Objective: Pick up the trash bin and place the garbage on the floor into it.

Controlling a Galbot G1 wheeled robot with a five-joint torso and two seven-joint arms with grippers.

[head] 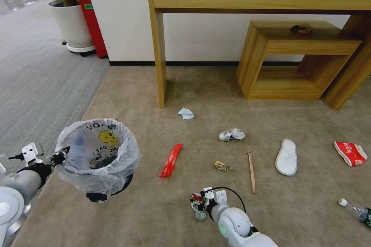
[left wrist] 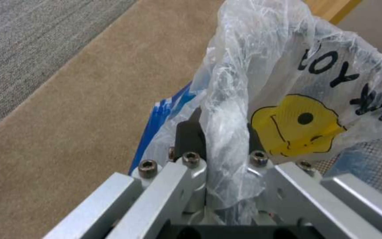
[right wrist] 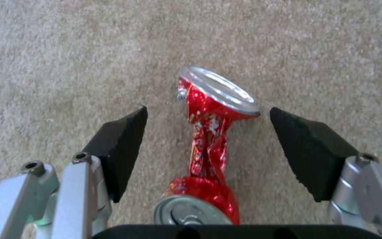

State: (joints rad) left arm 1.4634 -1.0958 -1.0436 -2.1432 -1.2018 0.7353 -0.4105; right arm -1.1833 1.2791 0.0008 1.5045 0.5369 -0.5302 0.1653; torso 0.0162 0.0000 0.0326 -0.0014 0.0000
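Trash bin [head: 98,156] hanging off the carpet, left end effector [head: 62,157] clamping its bagged rim, right end effector [right wrist: 206,146] spread wide, straddling crushed red can [right wrist: 206,132] on floor [head: 193,85].

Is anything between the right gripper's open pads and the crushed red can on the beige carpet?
Nothing visible. The right gripper is open, one black pad on each side of the crushed red drink can on the beige carpet.
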